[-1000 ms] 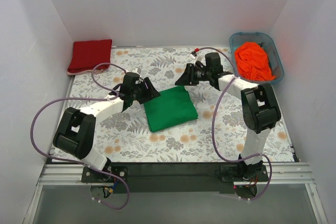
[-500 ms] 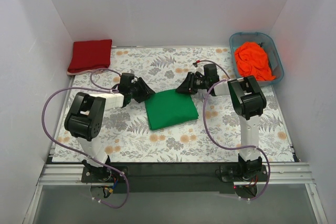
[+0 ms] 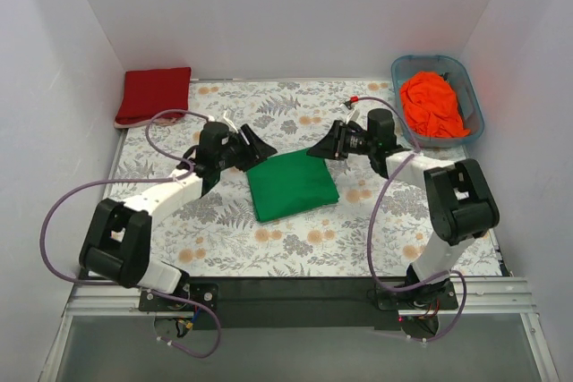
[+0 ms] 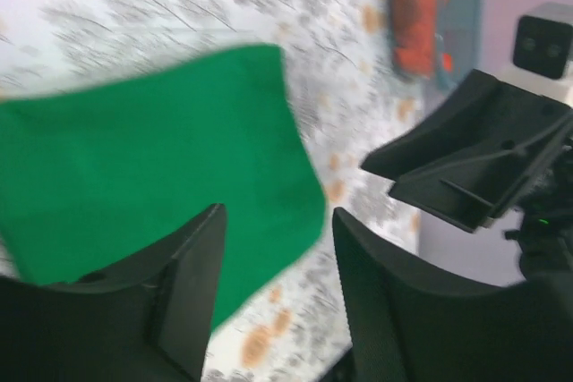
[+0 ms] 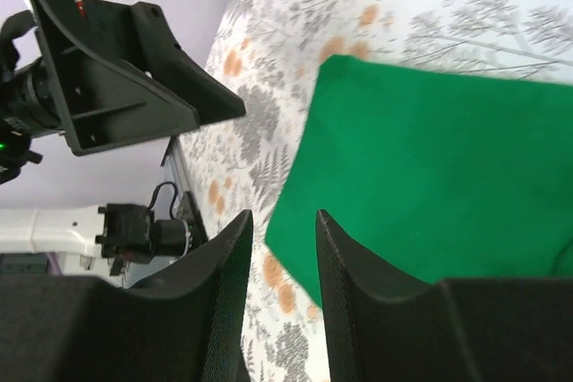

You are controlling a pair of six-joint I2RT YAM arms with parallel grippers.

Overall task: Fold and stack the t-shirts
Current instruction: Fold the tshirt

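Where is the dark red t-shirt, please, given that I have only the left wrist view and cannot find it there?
Observer: The dark red t-shirt lies folded at the far left corner of the table, apart from the green t-shirt.
Operator: Thank you. Is the orange one folded as well?
Observer: No, the orange t-shirt sits crumpled inside the blue-grey tub at the far right corner.
Operator: Could you tell me whether the right gripper is holding anything?
Observer: It is not. In its own wrist view the right gripper is open, with nothing between its fingers and the green t-shirt lying flat beyond them.
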